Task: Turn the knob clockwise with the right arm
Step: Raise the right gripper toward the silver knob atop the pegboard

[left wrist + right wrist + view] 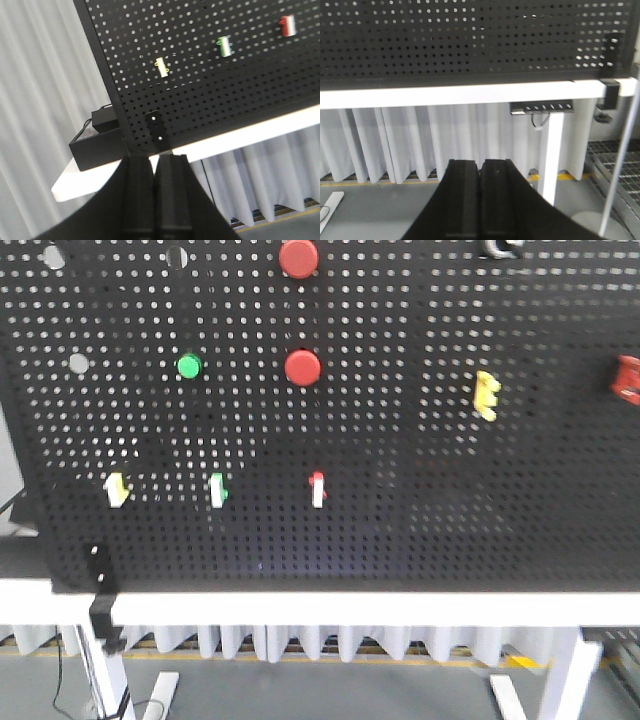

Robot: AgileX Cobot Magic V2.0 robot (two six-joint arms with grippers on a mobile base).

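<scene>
The knob [497, 247] is a small black round knob with a pale ring, cut off by the top edge of the front view, high on the right of the black pegboard [400, 460]. My right gripper [480, 163] is shut and empty; it hangs low in front of the white table edge [470, 93], below the board and far from the knob. My left gripper [156, 159] is shut and empty, near the board's lower left corner. Neither arm shows in the front view.
On the board are two big red buttons [302, 367], a green button [189, 366], a yellow pronged piece [486, 395], three small toggle switches [317, 488] and a red part [628, 378] at the right edge. A black box [97, 142] sits at the table's left end. White curtains hang below.
</scene>
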